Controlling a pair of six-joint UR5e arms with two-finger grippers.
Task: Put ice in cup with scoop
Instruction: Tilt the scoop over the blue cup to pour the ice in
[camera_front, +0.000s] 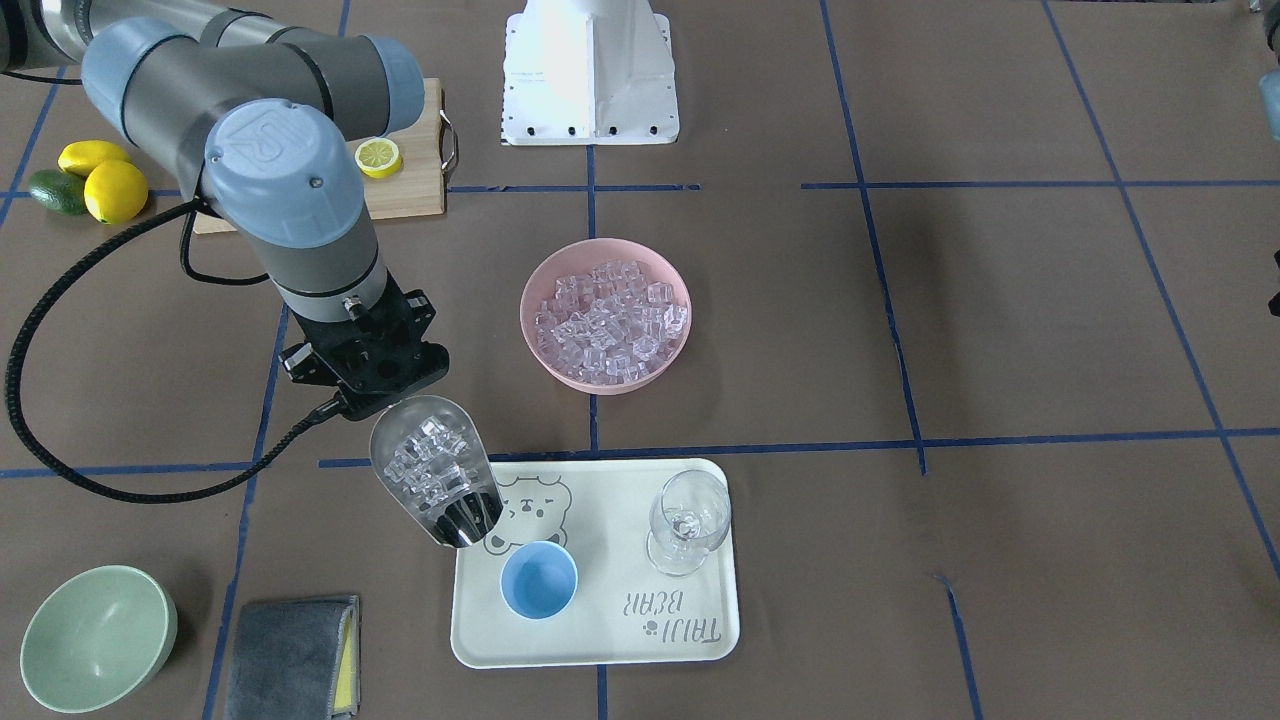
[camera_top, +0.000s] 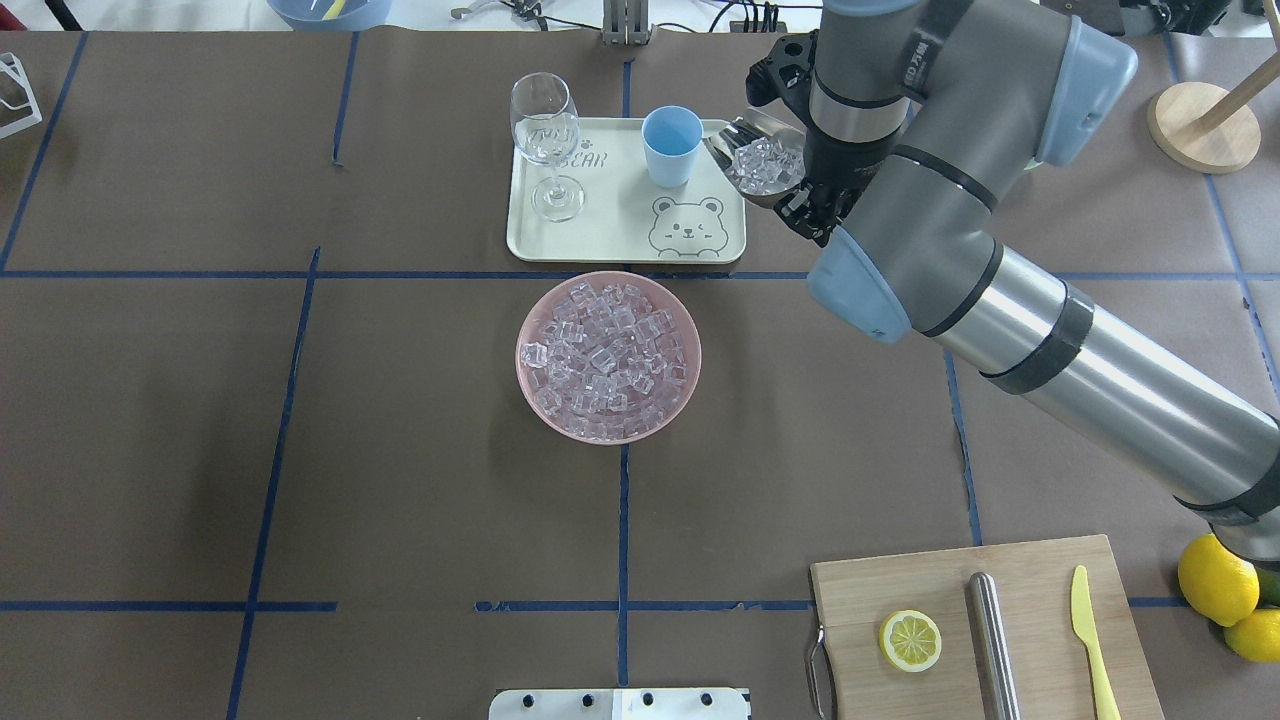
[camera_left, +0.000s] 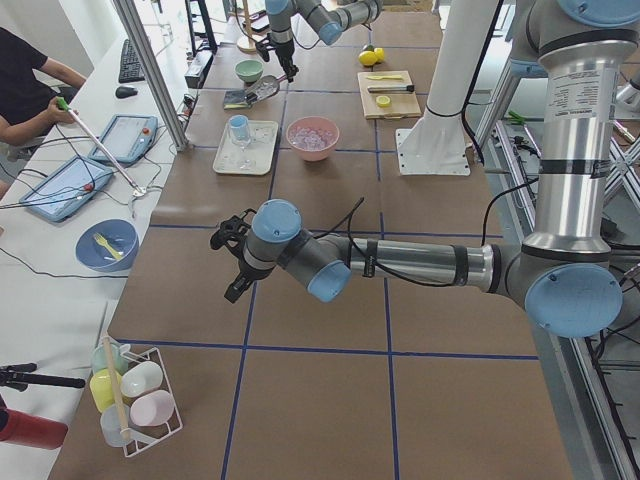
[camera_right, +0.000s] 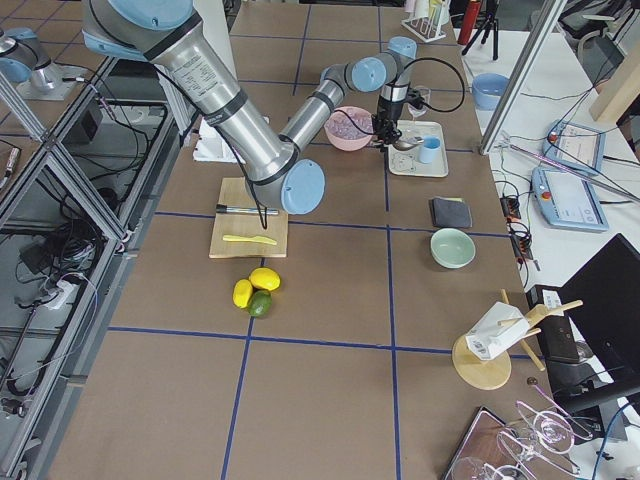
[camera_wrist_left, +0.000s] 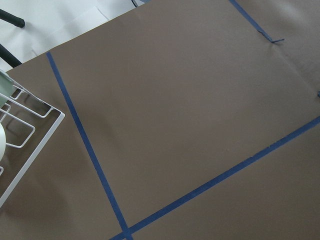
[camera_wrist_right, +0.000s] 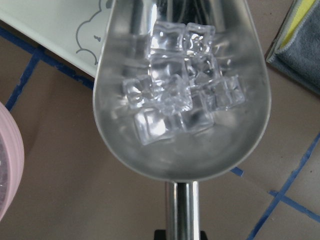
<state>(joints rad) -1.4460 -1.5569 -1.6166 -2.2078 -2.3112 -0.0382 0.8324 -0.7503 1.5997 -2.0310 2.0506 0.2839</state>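
1. Brown paper-covered table (camera_top: 400, 450), gridded with blue tape.
2. Left gripper (camera_left: 232, 260): hangs over bare table toward the robot's left end, well apart from the tray. Its fingers are spread.
3. Tray (camera_top: 600, 235): carries a wine glass (camera_top: 545, 130) and, to its right, the cup (camera_top: 671, 146), both upright.
4. Pink bowl (camera_top: 521, 352): robot-side of the tray, heaped with ice (camera_top: 608, 358).
5. Scoop (camera_top: 765, 165): trough loaded with several cubes, over the tray's right edge, just beside the cup.
6. Right gripper (camera_front: 380, 390): fingers clamped on the scoop's handle.
7. Cutting board (camera_top: 1030, 570): near right corner, bearing a lemon half (camera_top: 910, 640).
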